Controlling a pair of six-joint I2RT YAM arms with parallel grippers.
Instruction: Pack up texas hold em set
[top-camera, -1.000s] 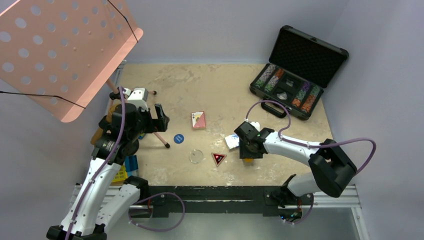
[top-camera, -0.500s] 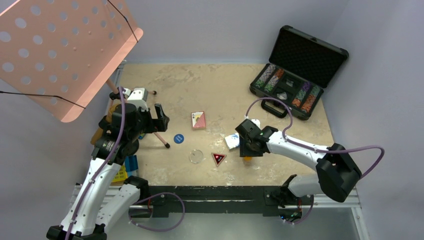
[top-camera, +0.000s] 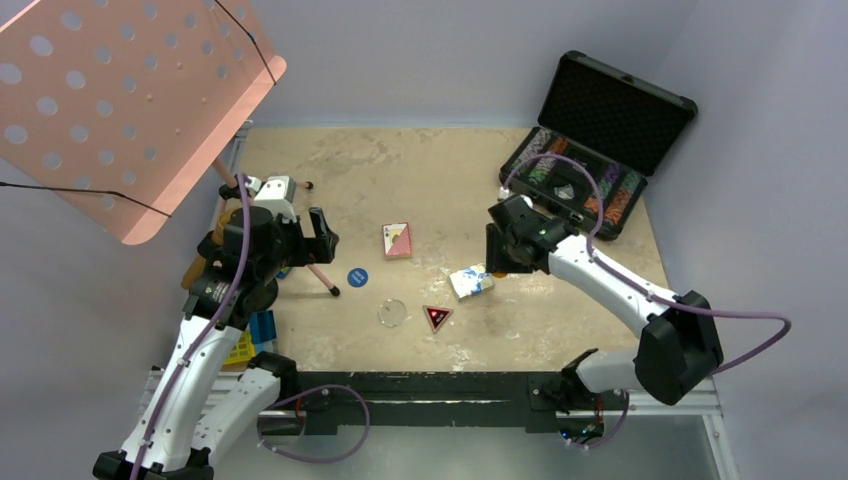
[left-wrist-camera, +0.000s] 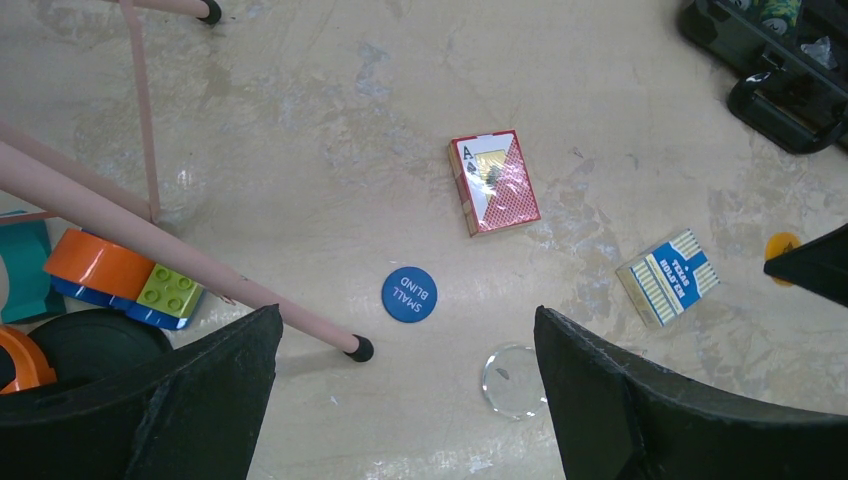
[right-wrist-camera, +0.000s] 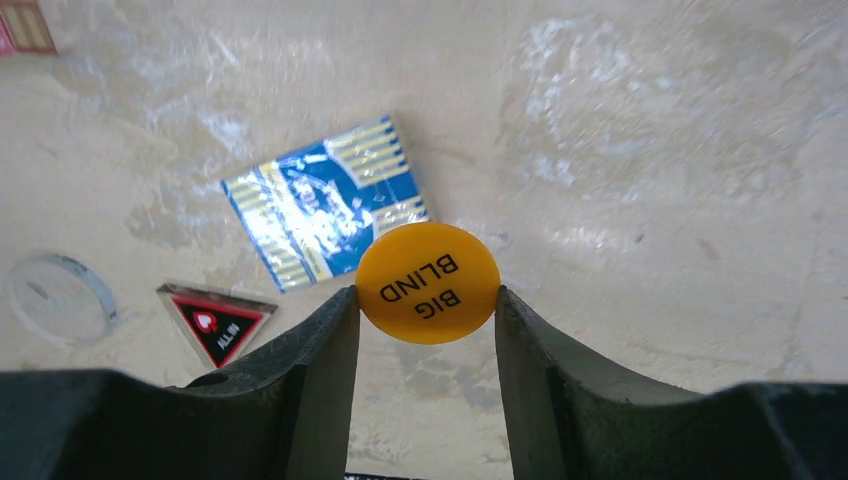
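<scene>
The black briefcase (top-camera: 622, 108) stands open at the back right, rows of chips in its tray. My right gripper (right-wrist-camera: 428, 300) is shut on the orange "BIG BLIND" button (right-wrist-camera: 428, 283), held by its edges above the table. In the top view that gripper (top-camera: 497, 250) hangs just left of the case handle. Below it lie the blue deck (right-wrist-camera: 310, 215), the triangular marker (right-wrist-camera: 215, 322) and the clear button (right-wrist-camera: 60, 298). My left gripper (left-wrist-camera: 408, 400) is open high over the blue "SMALL BLIND" button (left-wrist-camera: 409, 294). The red deck (left-wrist-camera: 495, 182) lies mid-table.
A pink perforated music stand (top-camera: 120, 100) overhangs the left side; one of its legs (left-wrist-camera: 200, 270) ends near the blue button. Coloured toy blocks (left-wrist-camera: 170, 290) and yellow and blue crates (top-camera: 250, 335) sit at the left edge.
My right gripper has carried the orange button up from the table's front and away towards the briefcase, passing the blue deck. The left arm has not moved.
</scene>
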